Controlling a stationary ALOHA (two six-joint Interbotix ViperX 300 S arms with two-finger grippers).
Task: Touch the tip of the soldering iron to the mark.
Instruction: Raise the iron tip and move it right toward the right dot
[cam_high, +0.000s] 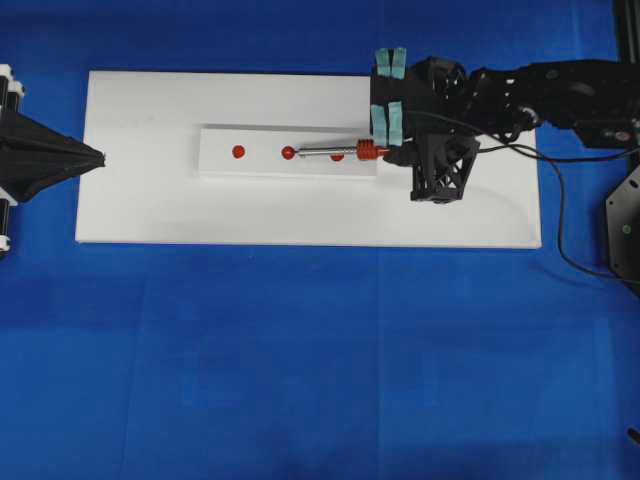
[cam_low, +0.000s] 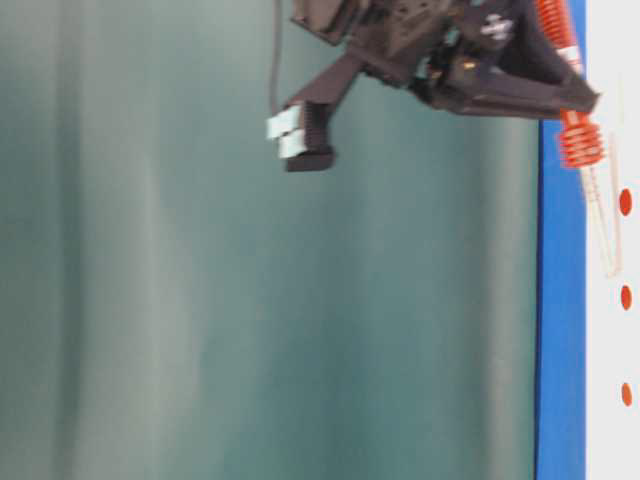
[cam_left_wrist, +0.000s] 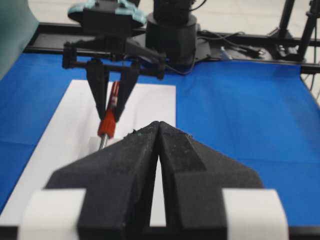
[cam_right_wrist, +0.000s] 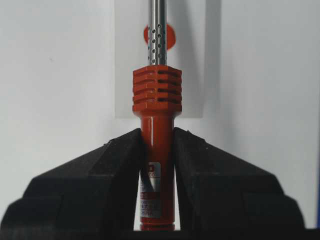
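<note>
My right gripper (cam_high: 385, 150) is shut on the red-orange handle of the soldering iron (cam_high: 367, 152), held tilted, tip down, over the white strip (cam_high: 260, 165). Its silver shaft points left and the tip ends just beside the middle red dot (cam_high: 288, 152). The end dot nearest this gripper lies under the shaft and is partly hidden. In the right wrist view the fingers clamp the iron (cam_right_wrist: 156, 90) and that end dot shows behind the shaft. I cannot tell whether the tip touches the strip. My left gripper (cam_high: 100, 157) is shut and empty at the board's left edge.
The strip lies on a white board (cam_high: 300, 215) on a blue cloth. A third red dot (cam_high: 238, 152) sits at the strip's far left end. The right arm's black cable (cam_high: 560, 230) trails off the board's right side.
</note>
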